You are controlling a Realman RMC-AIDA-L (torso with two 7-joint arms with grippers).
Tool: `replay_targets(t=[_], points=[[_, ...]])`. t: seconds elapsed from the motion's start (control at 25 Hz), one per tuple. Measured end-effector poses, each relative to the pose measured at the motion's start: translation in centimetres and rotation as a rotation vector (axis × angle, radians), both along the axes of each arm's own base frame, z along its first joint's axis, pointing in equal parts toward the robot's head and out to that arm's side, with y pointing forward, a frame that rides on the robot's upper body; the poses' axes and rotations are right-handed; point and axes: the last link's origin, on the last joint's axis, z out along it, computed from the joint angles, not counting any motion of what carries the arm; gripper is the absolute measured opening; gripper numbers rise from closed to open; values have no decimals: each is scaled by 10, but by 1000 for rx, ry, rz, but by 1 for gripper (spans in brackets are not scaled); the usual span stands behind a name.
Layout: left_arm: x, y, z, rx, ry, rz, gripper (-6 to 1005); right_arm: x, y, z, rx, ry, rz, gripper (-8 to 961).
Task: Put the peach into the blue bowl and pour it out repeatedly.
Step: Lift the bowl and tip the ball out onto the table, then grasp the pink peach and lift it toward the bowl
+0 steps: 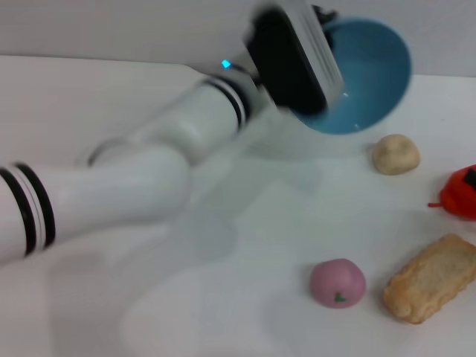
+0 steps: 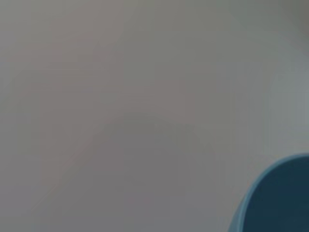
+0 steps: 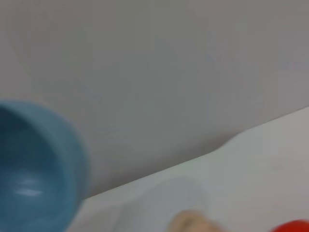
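White tabletop holds the peach; left pincer tips the blue bowl, grip unclear.

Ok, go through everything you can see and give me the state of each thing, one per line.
Light-blue glossy plastic bowl: lifted and tipped on its side, empty, at the left gripper.
Small pink-mauve toy peach: lying loose on the white table.
Beige lumpy ball: resting on the table.
Red pepper-like toy: resting at the table's right edge.
Tan bread-like block: lying flat beside the peach.
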Motion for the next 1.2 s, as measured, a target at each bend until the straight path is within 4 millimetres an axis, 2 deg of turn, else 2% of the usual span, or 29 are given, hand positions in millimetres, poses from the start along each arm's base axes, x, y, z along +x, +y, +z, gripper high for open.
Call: replay_targets(t=[0.04,0.08,0.2,0.24,0.36,0.44,0.52,0.76,0.84,1.2], points=[[-6,12,7,-59,-105,141,-1,-6,0,4,-32,14,26,568],[-6,12,7,-59,-105,141,-1,-11,1,8,-62,29,45,568],[-18,22,13,-145,-241,318,-2,-27,2,16,-167,62,88,565],[-25,24,16,-169,-297,388,-2,-37,5,17,-257,71,102,564],[-30,24,16,-183,-329,427,-2,-46,11,15,-346,54,104,562],[-34,21,14,-205,-354,460,-1,-60,22,1,-490,-9,102,560],[-35,19,12,-225,-367,479,-1,-65,26,-4,-532,-36,102,558],[-36,13,5,-257,-375,499,-2,-78,43,-40,-717,-206,73,553],[-38,11,4,-258,-374,504,-2,-84,44,-50,-755,-229,90,552],[-45,11,5,-248,-370,519,-1,-95,46,-70,-797,-219,110,544]])
